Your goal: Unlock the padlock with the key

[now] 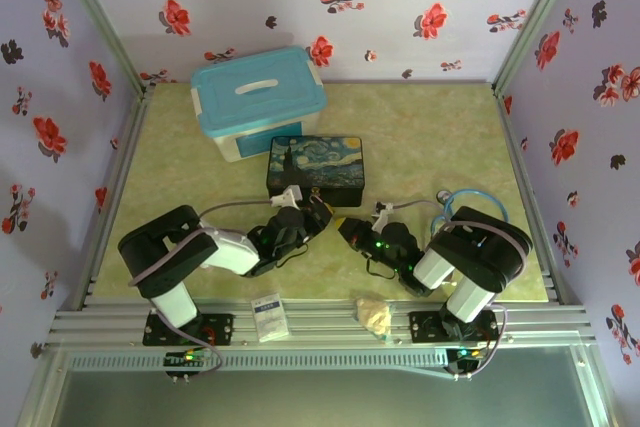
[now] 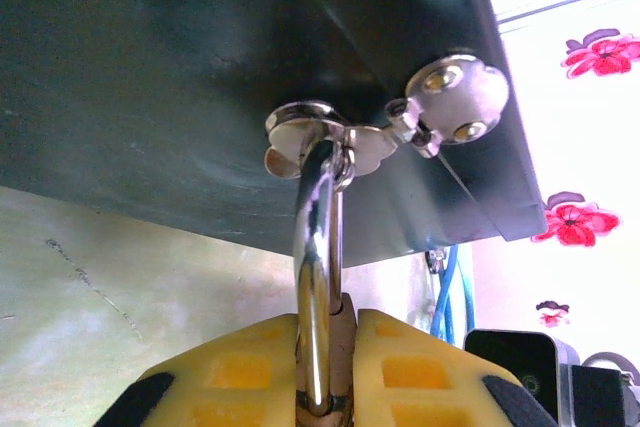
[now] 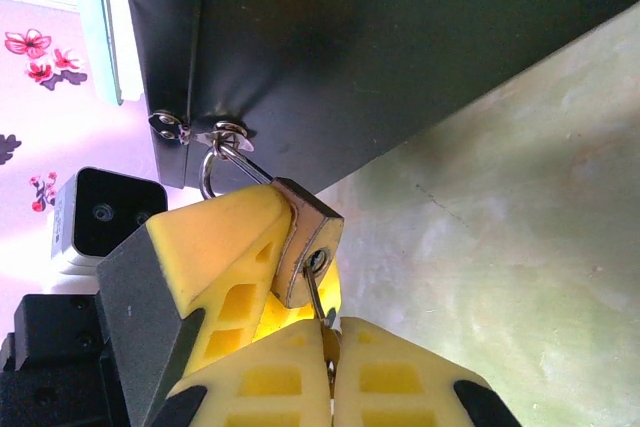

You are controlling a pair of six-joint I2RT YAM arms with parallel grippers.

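Right gripper (image 3: 330,337): fingers pressed together, with the key (image 3: 318,299) pinched between the tips. The thin shaft is seen running up into the keyhole in the bottom face of the padlock (image 3: 303,242). Left gripper (image 2: 335,337): yellow pads are closed on the padlock from the other side, and the shackle (image 2: 316,247) rises out from between them. The shackle is threaded through the clasp (image 2: 300,127) on the near face of the painted box (image 1: 318,169), so the padlock is held tilted just off that face. The box is set near the middle of the tabletop (image 1: 440,127). A blue-lidded container (image 1: 258,97) is placed behind it toward the far left corner. A white packet (image 1: 268,315) is seen at the near edge, between the arm bases.
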